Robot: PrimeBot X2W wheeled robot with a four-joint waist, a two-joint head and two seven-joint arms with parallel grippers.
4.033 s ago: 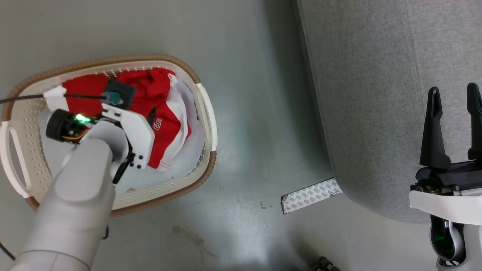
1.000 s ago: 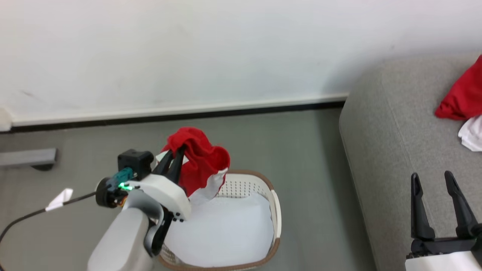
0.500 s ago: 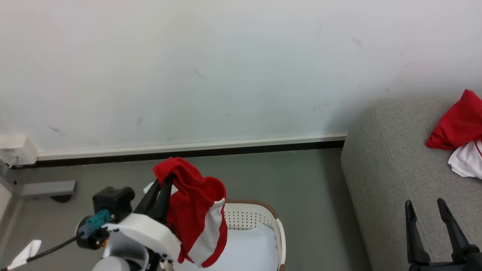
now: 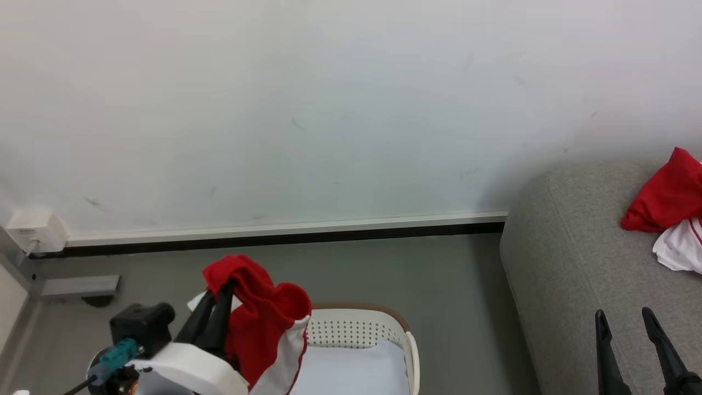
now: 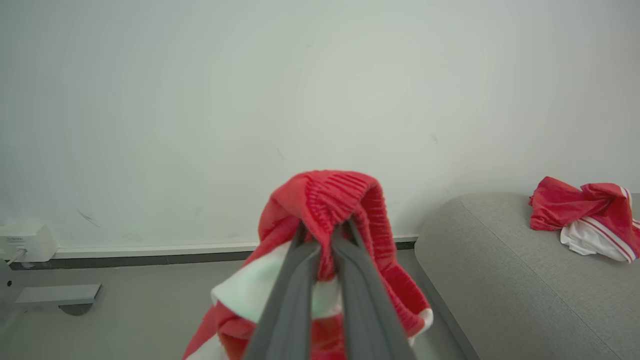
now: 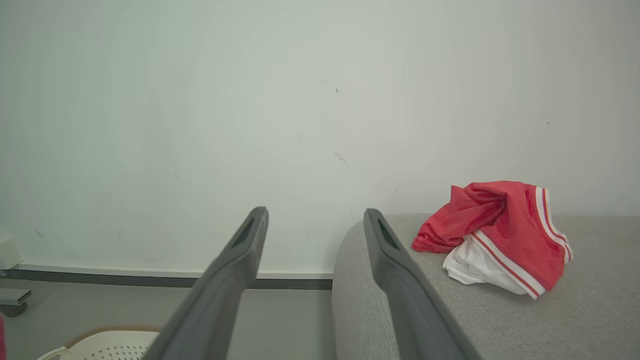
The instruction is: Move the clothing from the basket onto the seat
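My left gripper (image 4: 222, 285) is shut on a red garment with white panels (image 4: 263, 323), holding it up above the cream basket (image 4: 362, 326), whose far rim shows at the bottom of the head view. In the left wrist view the dark fingers (image 5: 295, 285) pinch a fold of that clothing (image 5: 330, 200). A second red and white garment (image 4: 666, 200) lies on the grey seat (image 4: 554, 263) at the right. My right gripper (image 4: 625, 318) stands open over the seat's near part, with nothing between its fingers (image 6: 230, 270).
A pale bluish-white sheet (image 4: 356, 370) lies inside the basket. A white wall with a dark skirting strip (image 4: 274, 236) runs behind. A white box (image 4: 35, 230) and a grey foot (image 4: 79, 286) sit at the far left. Grey floor separates basket and seat.
The head camera has tilted up, so basket and grippers sit lower in view. The left gripper has lifted the red garment out of the basket and still holds it. The right gripper stays open.
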